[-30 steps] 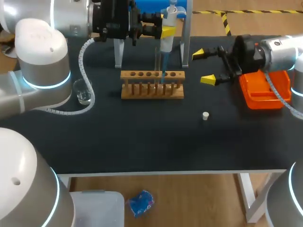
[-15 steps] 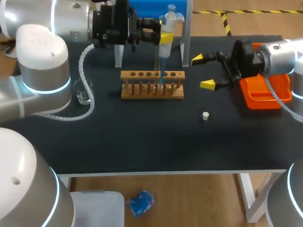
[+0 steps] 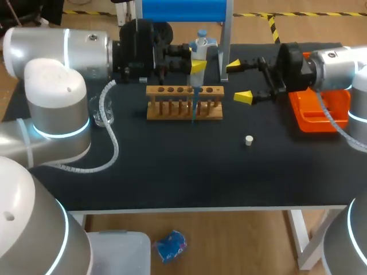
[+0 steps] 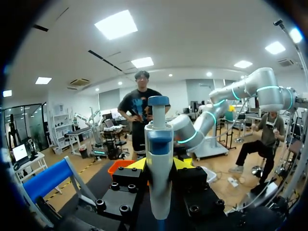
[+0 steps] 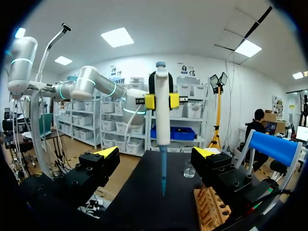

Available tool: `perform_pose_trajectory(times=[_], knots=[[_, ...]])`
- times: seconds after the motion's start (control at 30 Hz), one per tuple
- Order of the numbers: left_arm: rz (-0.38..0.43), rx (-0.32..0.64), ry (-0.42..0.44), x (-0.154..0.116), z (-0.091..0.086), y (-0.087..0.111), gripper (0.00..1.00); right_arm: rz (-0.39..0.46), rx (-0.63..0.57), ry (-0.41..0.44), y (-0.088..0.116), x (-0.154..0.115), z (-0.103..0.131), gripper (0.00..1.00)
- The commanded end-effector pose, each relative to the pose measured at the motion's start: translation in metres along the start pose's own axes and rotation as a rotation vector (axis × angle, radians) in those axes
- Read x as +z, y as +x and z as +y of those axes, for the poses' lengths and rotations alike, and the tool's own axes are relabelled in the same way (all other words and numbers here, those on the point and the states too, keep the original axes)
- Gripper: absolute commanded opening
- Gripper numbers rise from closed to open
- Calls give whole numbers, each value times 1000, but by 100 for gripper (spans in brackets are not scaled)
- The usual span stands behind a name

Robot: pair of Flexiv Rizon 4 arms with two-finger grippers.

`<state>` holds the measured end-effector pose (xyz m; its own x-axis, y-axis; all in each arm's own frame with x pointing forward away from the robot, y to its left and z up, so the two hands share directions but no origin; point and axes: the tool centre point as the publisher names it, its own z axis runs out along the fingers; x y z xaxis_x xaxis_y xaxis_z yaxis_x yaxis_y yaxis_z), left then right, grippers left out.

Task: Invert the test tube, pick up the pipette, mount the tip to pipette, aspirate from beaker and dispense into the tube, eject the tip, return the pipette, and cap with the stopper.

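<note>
Head view: clenched on pipette [image 3: 199,44] from both sides, left gripper [image 3: 198,65]; long axis upright, blue tip down, seemingly just before tube rack [image 3: 183,110]. Spread open beside rack's right end, right gripper [image 3: 238,81]. Alone on open tabletop [image 3: 172,166], stopper [image 3: 249,140].

Your left arm [image 3: 57,74] showed fat silver-grey links, rounded caps, cyan light rings at joints, white spiral cable sleeve trailing. Right arm [image 3: 338,60] looked alike. Left gripper [image 4: 159,166], right gripper [image 3: 239,81]: black blocks, socket-head screws, yellow wedge tips.
</note>
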<state>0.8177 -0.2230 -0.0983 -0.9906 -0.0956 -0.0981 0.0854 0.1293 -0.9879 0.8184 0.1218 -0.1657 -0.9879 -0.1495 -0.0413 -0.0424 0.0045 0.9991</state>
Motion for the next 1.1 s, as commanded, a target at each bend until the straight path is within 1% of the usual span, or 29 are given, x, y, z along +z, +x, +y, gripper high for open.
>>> perform_pose_trajectory(times=[0.03, 0.3, 0.6, 0.7, 1.03, 1.1], knots=[[-13, 0, -10, 9, 5, 5, 0, 8, 9, -8, -8, 11, 1, 100], [-8, -15, 10, 15, 16, 6, 0, 39, 29, -29, -11, 29, 4, 100], [-4, -17, -1, 20, 20, 4, 0, 55, 45, -45, -13, 42, -1, 100], [-18, -16, -28, 21, 23, 2, 0, 49, 50, -42, -11, 47, 0, 100], [-26, -20, -28, 21, 24, 2, 0, 17, 42, -22, -3, 62, -4, 100], [-26, -20, -28, 21, 24, 2, 0, 17, 37, -36, -3, 64, -4, 100]])
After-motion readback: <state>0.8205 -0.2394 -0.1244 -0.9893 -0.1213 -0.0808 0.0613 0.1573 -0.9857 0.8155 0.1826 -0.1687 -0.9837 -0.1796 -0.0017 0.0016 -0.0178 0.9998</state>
